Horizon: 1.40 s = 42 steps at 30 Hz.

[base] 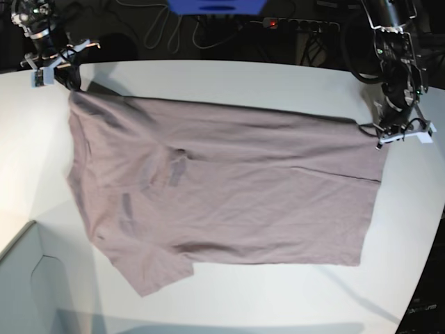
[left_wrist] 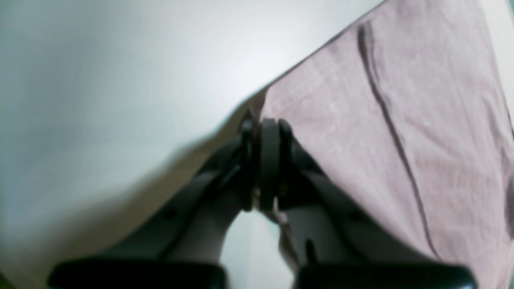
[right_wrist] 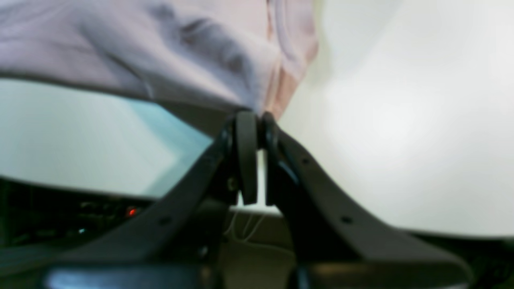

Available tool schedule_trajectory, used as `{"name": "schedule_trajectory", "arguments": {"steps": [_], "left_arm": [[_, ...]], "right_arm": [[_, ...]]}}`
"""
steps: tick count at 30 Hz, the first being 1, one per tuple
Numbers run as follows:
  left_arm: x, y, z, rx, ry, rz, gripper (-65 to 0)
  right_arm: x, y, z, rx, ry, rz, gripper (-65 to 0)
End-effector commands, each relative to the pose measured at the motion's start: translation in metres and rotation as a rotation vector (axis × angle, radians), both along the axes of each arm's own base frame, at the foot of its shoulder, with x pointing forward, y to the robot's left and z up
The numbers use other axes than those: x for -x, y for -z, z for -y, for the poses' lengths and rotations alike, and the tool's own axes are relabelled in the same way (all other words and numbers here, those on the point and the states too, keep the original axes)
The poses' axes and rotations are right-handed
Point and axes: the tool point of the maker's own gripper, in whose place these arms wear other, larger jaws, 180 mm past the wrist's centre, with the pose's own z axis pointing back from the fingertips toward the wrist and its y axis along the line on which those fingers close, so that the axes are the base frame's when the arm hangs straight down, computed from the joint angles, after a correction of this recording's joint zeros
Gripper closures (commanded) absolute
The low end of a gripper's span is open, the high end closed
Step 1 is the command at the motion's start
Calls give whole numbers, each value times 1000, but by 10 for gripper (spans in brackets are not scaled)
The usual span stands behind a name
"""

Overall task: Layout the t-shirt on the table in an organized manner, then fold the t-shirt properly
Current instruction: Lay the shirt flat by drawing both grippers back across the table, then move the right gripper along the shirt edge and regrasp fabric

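The dusty mauve t-shirt (base: pixel 229 188) lies spread out and wrinkled on the white table (base: pixel 208 76), with a sleeve pointing to the near left. My right gripper (base: pixel 71 83) is at the far left corner of the shirt. In the right wrist view this right gripper (right_wrist: pixel 257 118) is shut on a bunched edge of the t-shirt (right_wrist: pixel 160 48). My left gripper (base: pixel 377 129) is at the far right corner. The left wrist view shows the left gripper (left_wrist: pixel 263 122) pinched shut on the hem of the t-shirt (left_wrist: pixel 401 100), just above the table (left_wrist: pixel 120 80).
A pale box corner (base: pixel 28 278) juts in at the near left. Behind the table's far edge are a blue object (base: pixel 215 5), a power strip (base: pixel 299 26) and cables. The table's edge curves away at the right (base: pixel 424 243).
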Motion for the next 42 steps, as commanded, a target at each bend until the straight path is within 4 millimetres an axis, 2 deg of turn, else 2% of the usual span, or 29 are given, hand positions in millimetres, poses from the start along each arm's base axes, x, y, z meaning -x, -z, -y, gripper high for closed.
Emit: {"name": "schedule_trajectory", "arguments": {"steps": [1,6,11,14,17,21,25,27,29,32,33,36,42], "left_arm": [[-3,-12,-10,-36,1,29,-1],[11,-5,-13,-43,1,-3,-1],[14,-4,-14,-43,3,-10,-1],[13,-8,-16,-55,8,-3,-1],[12,-21,-21,-86,22,16,-1],[6,-32,-20,-101,32,45,-4],[6,-33,-20,-103,33,48,-4],[4,-34,-20,-103,34,51,-4],[4,-33,-19,-101,34,51,-4],[4,-33,-19,-100,34,52,-4],[4,-33,-19,-100,34,52,-4],[5,-32,-18,-96,33,49,-4],[7,-29,-17,-92,30,41,-4]], "right_arm": [[3,-4,4,-7,9,23,0],[20,16,4,-50,41,-8,0],[20,16,7,-47,46,-5,0],[17,13,10,-37,41,3,-77],[16,10,17,-21,34,6,-194],[12,-16,46,48,96,70,-298],[0,-57,63,98,150,184,-330],[-9,-75,63,128,131,228,-330],[-20,-88,54,143,93,264,-330],[-42,-86,14,85,-19,286,-331],[-56,-88,2,73,-67,303,-336],[-82,-65,-25,59,-158,224,-368],[-134,-30,-36,77,-198,104,-382]]}}
